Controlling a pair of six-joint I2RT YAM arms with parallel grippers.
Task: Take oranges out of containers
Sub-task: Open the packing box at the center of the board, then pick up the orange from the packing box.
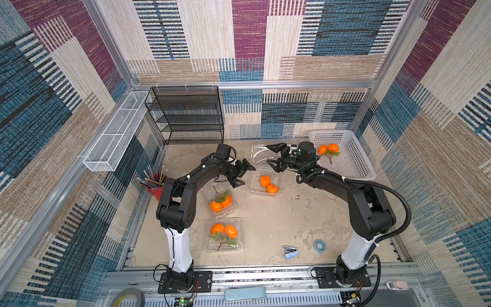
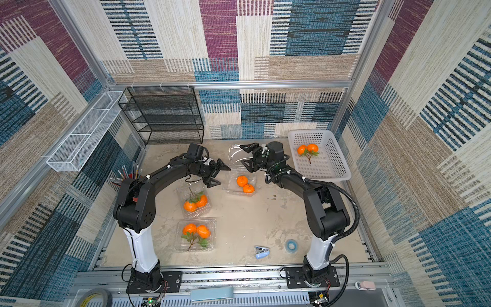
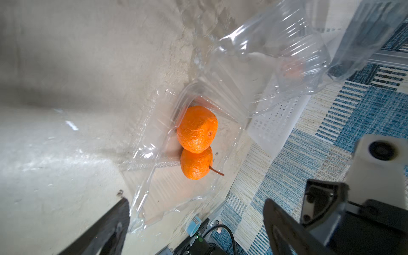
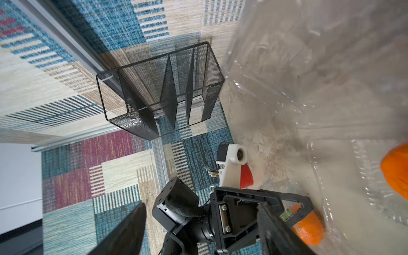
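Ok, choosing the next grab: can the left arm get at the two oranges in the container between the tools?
Probably yes: the lid looks folded back, the oranges lie uncovered, and the open left tool hovers just beside them, nothing between.

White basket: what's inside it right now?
One pair of oranges on a leafy stem lies in the white basket. The right arm hides part of the basket's edge beside it, so that strip can't be checked.

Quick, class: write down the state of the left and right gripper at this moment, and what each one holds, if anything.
Left gripper: open, holding nothing.
Right gripper: open, nothing clamped, next to the raised clear container lid.
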